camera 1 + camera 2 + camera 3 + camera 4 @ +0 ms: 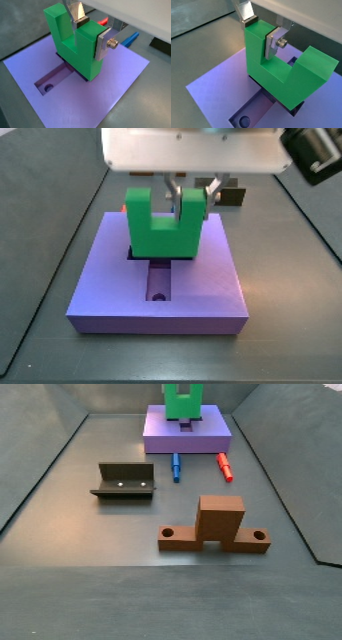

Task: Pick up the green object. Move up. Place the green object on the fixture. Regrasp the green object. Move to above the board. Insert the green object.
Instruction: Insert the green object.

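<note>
The green object point(75, 47) is a bright green U-shaped block, standing upright with its notch facing up. My gripper point(91, 32) is shut on one of its two arms, with silver fingers point(273, 44) on either side; both wrist views show this. The block's base sits at the wide part of the cross-shaped slot in the purple board point(123, 82), with a dark gap at its lower edge. How deep it sits cannot be told. In a side view the green object point(163, 225) stands on the board point(207, 293) under the gripper point(191, 194). The fixture point(123, 481) stands apart on the floor.
A brown wooden piece point(214, 524) stands on the floor in front of the board point(187, 431). A blue peg point(175, 466) and a red peg point(225, 466) lie beside the board. The slot's narrow arm with a round hole point(158, 294) is uncovered. Sloped walls surround the floor.
</note>
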